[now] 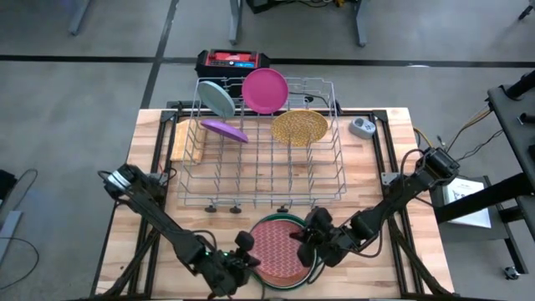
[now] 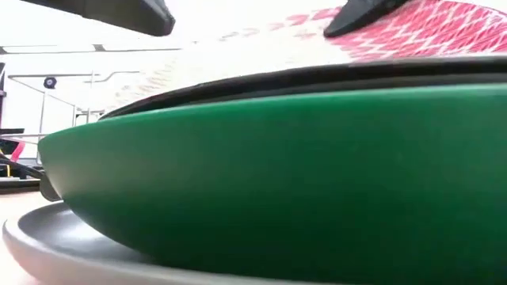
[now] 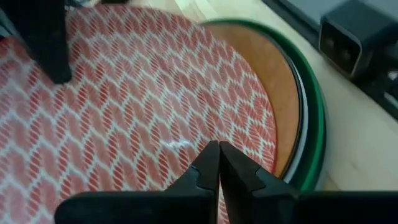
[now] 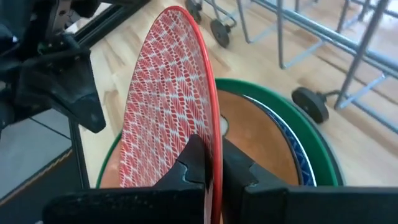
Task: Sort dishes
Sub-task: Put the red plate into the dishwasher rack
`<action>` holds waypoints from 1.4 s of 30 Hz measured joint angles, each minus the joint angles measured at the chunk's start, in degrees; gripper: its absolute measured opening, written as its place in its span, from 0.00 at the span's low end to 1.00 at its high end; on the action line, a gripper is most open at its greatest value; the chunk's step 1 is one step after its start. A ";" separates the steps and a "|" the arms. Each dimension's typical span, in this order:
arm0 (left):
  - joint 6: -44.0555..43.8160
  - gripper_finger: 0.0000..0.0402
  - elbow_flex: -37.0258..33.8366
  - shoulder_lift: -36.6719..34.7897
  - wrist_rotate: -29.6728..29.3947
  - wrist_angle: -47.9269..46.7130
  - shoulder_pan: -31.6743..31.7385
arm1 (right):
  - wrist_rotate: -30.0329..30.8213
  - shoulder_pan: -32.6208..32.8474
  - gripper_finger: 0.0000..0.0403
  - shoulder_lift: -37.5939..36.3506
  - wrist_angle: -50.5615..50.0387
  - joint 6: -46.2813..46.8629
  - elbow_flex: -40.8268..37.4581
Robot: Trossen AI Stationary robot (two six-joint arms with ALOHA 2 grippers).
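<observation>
Right wrist view: right gripper (image 4: pixel 212 163) pinches the red patterned plate (image 4: pixel 168 93), lifting it off the stack (image 4: pixel 314 165); next, I think, the rack (image 1: pixel 259 142) at 12 o'clock. Left gripper (image 3: pixel 218 163) is closed, empty.

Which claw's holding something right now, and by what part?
Right claw pinches the red patterned plate by its rim, tilting it up off the stack. Left claw is shut, holding nothing.
</observation>
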 joint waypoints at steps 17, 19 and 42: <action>3.98 0.00 0.11 -9.77 -0.12 -1.52 -3.67 | 2.44 0.13 0.00 -0.39 -8.03 -9.56 8.92; 4.00 0.00 0.11 -10.60 -0.14 -1.64 -3.75 | 3.15 0.26 0.00 -0.42 -8.69 -9.91 9.66; 3.73 0.00 0.13 -20.86 -0.68 -11.12 -11.55 | 6.43 0.66 0.00 -4.26 -22.15 -25.26 24.91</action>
